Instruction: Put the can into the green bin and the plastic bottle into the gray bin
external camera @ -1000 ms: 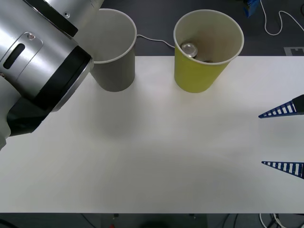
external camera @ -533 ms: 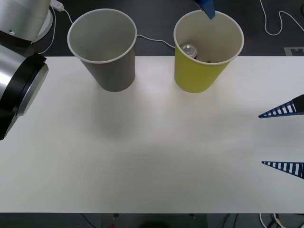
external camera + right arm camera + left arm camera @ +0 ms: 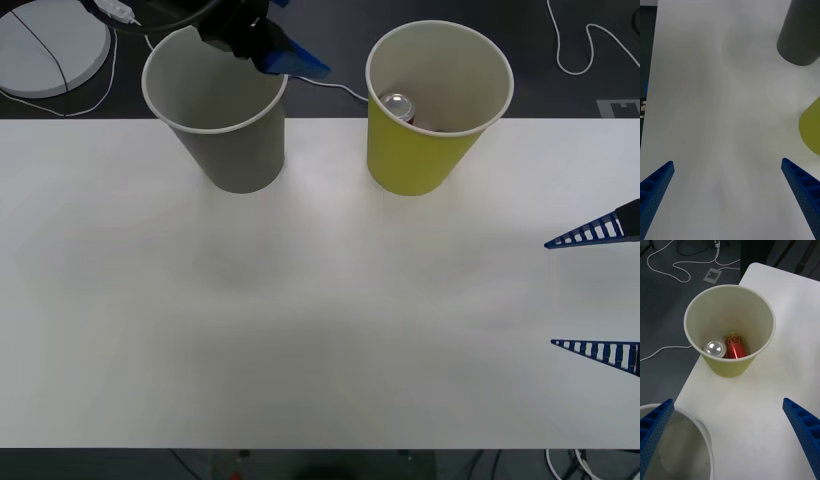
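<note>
The yellow-green bin stands at the table's far edge, right of the gray bin. Inside the green bin the red can lies on its side beside a second can with a silver lid. That silver lid also shows from the front. My left gripper hovers open over the gray bin's far rim, between the two bins. The gray bin's rim is under one left finger. My right gripper rests open low at the table's right edge. The plastic bottle is out of view.
The white table spreads wide in front of both bins. Behind its far edge, on the dark floor, lie a white round disc and white cables. The right wrist view shows the gray bin and the green bin ahead.
My left arm's big silver body has swung out of the front view's left side. Its blue finger moved from above the green bin leftward to the gray bin's rim. The right gripper stayed still.
</note>
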Available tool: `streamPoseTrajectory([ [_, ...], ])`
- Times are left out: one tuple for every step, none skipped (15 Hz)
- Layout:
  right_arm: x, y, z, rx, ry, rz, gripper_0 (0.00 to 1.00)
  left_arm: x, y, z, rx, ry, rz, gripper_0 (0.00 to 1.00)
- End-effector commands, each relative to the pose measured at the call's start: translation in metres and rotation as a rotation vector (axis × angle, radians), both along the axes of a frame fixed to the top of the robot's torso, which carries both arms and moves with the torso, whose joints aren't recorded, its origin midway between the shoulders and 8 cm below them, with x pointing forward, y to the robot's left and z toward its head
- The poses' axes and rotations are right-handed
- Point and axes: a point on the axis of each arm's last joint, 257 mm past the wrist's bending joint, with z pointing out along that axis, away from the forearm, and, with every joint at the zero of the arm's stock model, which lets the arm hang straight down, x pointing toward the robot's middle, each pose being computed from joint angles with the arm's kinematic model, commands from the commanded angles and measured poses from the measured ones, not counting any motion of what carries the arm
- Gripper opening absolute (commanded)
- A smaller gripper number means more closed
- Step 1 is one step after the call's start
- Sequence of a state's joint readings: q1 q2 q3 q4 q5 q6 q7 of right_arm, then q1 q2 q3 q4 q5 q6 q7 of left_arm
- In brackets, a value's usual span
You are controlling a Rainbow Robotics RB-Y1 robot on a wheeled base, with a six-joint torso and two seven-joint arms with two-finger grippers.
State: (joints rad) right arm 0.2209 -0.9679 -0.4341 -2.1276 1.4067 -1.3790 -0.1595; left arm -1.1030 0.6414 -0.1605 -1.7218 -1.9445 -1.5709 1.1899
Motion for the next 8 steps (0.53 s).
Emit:
streamPoseTrajectory([
  [0.0,0.0,0.0,0.0,0.0,0.0,1.0,-0.016,0.038,-0.014,0.046,-0.017,-0.016,1.0],
  [0.0,0.0,0.0,0.0,0.0,0.0,1.0,-0.023,0.05,-0.022,0.072,-0.013,-0.024,1.0],
  [0.0,0.0,0.0,0.0,0.0,0.0,1.0,-0.028,0.061,-0.029,0.081,-0.004,-0.023,1.0],
  [0.0,0.0,0.0,0.0,0.0,0.0,1.0,-0.035,0.071,-0.036,0.079,0.001,-0.03,1.0],
  [0.0,0.0,0.0,0.0,0.0,0.0,1.0,-0.041,0.077,-0.041,0.074,0.004,-0.035,1.0],
  [0.0,0.0,0.0,0.0,0.0,0.0,1.0,-0.046,0.082,-0.046,0.069,0.005,-0.039,1.0],
  [0.0,0.0,0.0,0.0,0.0,0.0,1.0,-0.052,0.092,-0.054,0.076,-0.003,-0.052,1.0],
  [0.0,0.0,0.0,0.0,0.0,0.0,1.0,-0.057,0.099,-0.06,0.07,-0.003,-0.063,1.0],
])
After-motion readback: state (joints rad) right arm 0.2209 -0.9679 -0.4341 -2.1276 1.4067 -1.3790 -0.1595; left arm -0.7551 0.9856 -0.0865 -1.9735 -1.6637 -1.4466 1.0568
